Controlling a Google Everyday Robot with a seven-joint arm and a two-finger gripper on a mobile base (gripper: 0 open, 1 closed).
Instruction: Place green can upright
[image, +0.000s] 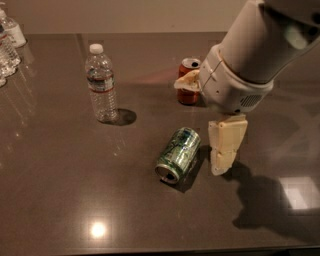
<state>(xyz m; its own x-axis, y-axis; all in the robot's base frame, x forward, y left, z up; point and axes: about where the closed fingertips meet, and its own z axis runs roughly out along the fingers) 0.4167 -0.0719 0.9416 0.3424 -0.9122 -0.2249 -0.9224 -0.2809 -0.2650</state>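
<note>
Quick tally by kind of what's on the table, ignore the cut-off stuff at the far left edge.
Cans: 2 (green can on its side; red can upright)
Bottles: 1 (water bottle)
Total: 3
The gripper hangs just right of the green can.

Mid-counter, the hand (202, 125), fingers (227, 142) spread, hangs just beside the lying green can (178, 155) on its right-edge side. A red can (189, 85) stands close behind toward the far edge, a water bottle (101, 85) off toward the left edge; the near edge offers open counter (75, 200).
</note>
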